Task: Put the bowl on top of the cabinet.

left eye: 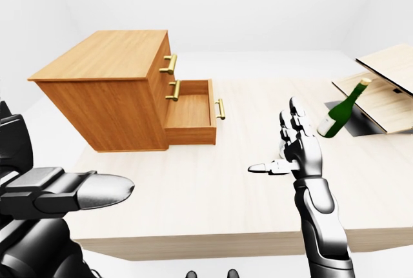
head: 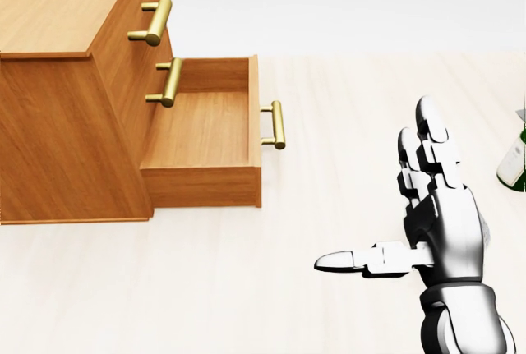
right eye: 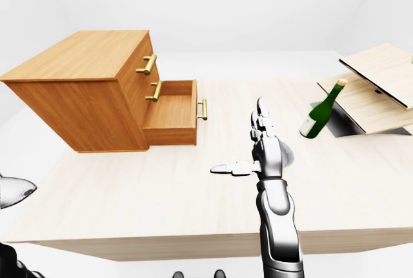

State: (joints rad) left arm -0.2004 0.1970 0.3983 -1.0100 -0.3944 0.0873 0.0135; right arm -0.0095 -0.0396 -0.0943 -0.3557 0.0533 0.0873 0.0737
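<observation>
Right hand (head: pixel 427 222) spread, empty, over table (left eye: pixel 193 194). Left hand (left eye: pixel 64 191): can't tell. No bowl visible. Risk: sweeping right topples tilted bottle (left eye: pixel 343 110); open drawer (head: pixel 205 132) snags approach to cabinet (left eye: pixel 110 59).

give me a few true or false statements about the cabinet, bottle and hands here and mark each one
1. The cabinet's bottom drawer is pulled out. True.
2. A bowl sits in the open drawer. False: the drawer looks empty, and no bowl shows in any view.
3. The right hand is open, fingers stretched out, holding nothing. True.
4. The green bottle lies flat on the table. False: it stands tilted, neck leaning toward the view's upper right.
5. The top of the cabinet carries a bottle. False: nothing rests on it.
6. The left hand enters from the left-eye view's lower left. True.
</observation>
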